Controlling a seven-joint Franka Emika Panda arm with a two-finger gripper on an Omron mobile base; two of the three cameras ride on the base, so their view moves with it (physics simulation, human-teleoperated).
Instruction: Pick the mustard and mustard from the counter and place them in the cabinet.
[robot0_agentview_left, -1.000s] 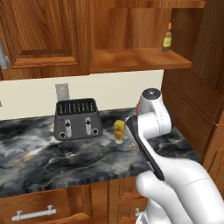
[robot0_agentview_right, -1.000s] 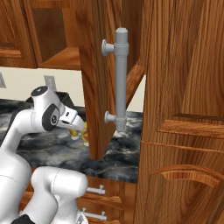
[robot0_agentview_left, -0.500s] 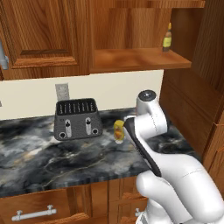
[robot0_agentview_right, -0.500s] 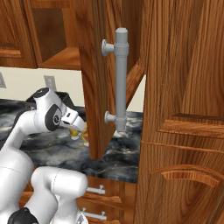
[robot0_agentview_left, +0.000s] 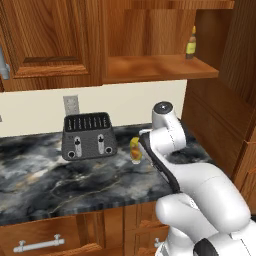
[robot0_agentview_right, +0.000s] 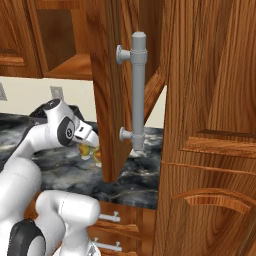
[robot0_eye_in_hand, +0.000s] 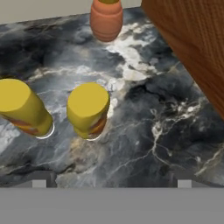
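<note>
Lowered arm (robot0_agentview_left: 165, 145) now hides most of one mustard (robot0_agentview_left: 135, 149)

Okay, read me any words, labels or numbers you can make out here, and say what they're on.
None can be read.
Two mustard bottles: orange-red labels, too blurred to read.
Slim bottle in the cabinet: yellow label, too small to read.
Toaster: no readable marking.
</note>
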